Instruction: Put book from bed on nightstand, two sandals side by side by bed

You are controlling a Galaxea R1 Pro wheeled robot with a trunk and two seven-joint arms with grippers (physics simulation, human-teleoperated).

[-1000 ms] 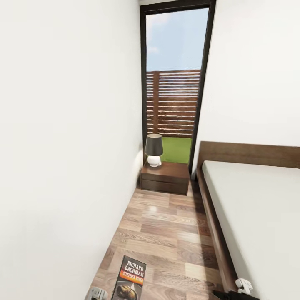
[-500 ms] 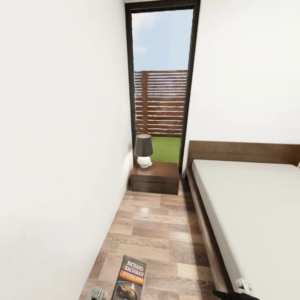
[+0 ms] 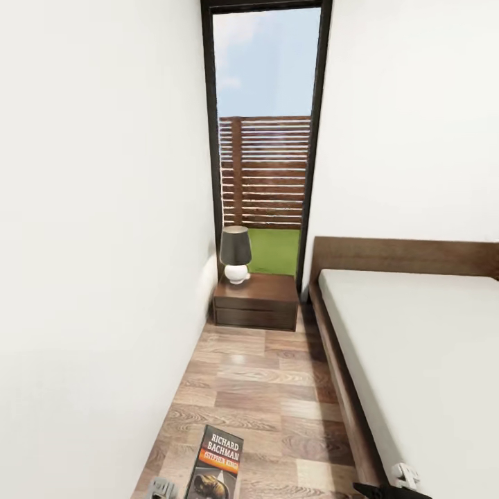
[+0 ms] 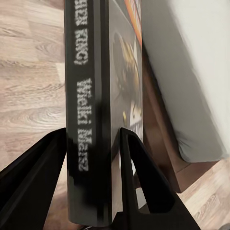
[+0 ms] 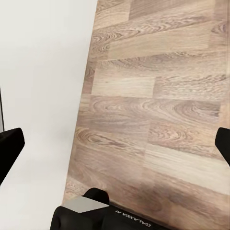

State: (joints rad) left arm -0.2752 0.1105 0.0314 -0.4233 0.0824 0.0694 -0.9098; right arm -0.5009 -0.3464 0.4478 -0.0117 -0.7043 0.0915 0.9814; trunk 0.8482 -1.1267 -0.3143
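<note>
1. Head view: narrow aisle of wood-plank floor (image 3: 270,388) between a white wall at 9 o'clock and the bed (image 3: 416,360) at 3 o'clock. The nightstand (image 3: 255,303) sits at 12 o'clock at the aisle's far end, just beside the bed's headboard corner, below a tall black-framed window (image 3: 263,132). A lamp (image 3: 235,254) with a dark shade and a white round base stands on the nightstand's left part. The book (image 3: 218,463) shows at 6 o'clock, cover facing up, held above the floor.
2. Left wrist view: left gripper (image 4: 91,143) has its jaws clamped on the book (image 4: 88,110), one black finger on each side; the spine faces the camera with white lettering. Bed frame and grey mattress edge lie beyond the book.
3. Right wrist view: right gripper (image 5: 115,143) jaws are wide apart, with nothing between them; plank floor and white wall lie beyond.
</note>
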